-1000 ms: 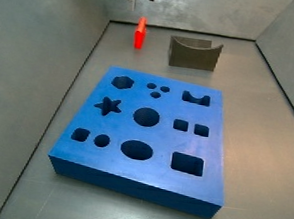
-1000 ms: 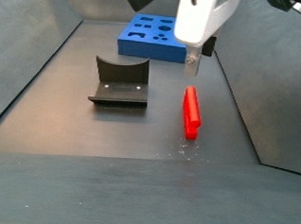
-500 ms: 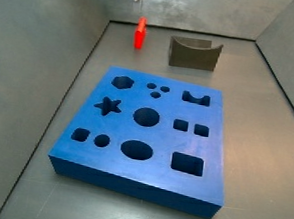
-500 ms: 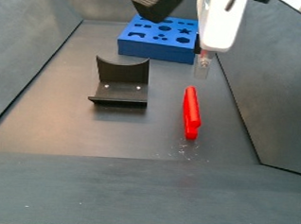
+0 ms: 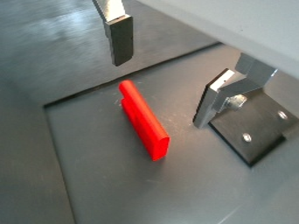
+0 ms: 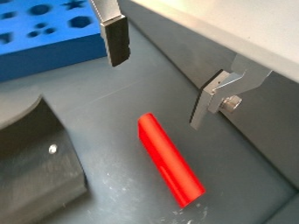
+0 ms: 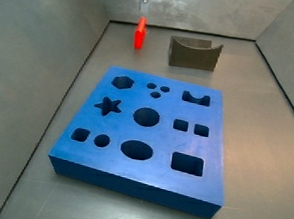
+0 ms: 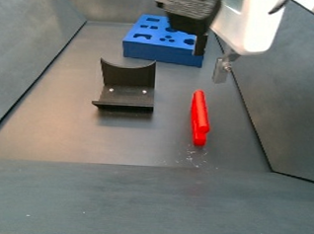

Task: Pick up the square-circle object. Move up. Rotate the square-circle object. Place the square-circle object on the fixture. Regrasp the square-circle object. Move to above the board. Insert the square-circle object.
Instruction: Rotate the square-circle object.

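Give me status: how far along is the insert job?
Nothing looks done yet. The red block lies on the floor, apart from the fixture and the blue board. The gripper hangs open above the block, nothing between its fingers. Pickup, rotation, fixture placement, regrasp and insertion all remain.

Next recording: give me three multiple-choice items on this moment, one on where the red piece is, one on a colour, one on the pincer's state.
1. Where is the small bright red flat block?
A. lying on the dark floor
B. in a hole of the board
C. between the fingers

2. What colour is the large slab with shaped cut-outs?
A. green
B. blue
C. yellow

3. How is the pincer?
A. shut on the block
B. open and empty, above the floor
C. resting on the dark grey blocky fixture

Key: 1 A, the red block lies beside the fixture. 2 B, the slab is blue. 3 B, the pincer shows its fingers wide apart, nothing between.
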You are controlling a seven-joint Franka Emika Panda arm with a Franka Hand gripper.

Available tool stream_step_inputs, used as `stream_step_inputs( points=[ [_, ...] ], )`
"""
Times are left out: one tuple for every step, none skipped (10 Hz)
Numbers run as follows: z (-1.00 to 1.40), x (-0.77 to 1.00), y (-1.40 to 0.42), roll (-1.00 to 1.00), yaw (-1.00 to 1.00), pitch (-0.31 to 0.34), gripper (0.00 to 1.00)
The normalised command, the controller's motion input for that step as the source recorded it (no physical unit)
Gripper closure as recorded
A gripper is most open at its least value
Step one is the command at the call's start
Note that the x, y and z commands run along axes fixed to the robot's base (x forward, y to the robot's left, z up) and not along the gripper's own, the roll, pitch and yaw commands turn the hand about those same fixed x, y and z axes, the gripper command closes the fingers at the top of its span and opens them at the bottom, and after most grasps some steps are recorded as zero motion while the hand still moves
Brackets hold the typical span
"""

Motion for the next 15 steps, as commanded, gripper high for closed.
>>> stream_step_inputs(
  points=[
    [-0.03,0.03,0.00,0.00,1.00,-0.008,0.00],
    [-0.03,0.03,0.00,0.00,1.00,-0.009,0.00],
    [-0.03,0.03,0.00,0.00,1.00,-0.009,0.00],
    [-0.03,0.03,0.00,0.00,1.00,-0.010,0.00],
    [-0.03,0.03,0.00,0.00,1.00,-0.010,0.00],
    [-0.03,0.03,0.00,0.00,1.00,-0.011,0.00],
    [-0.03,0.03,0.00,0.00,1.00,-0.012,0.00],
    [-0.03,0.03,0.00,0.00,1.00,-0.013,0.00],
    [-0.03,0.03,0.00,0.00,1.00,-0.014,0.00],
    [-0.03,0.03,0.00,0.00,1.00,-0.017,0.00],
    [-0.03,0.03,0.00,0.00,1.00,-0.018,0.00],
    [-0.03,0.03,0.00,0.01,1.00,-0.021,0.00],
    [-0.03,0.03,0.00,0.01,1.00,-0.023,0.00],
    [-0.03,0.03,0.00,0.01,1.00,-0.029,0.00],
    [-0.03,0.03,0.00,0.01,1.00,-0.034,0.00]
  ],
)
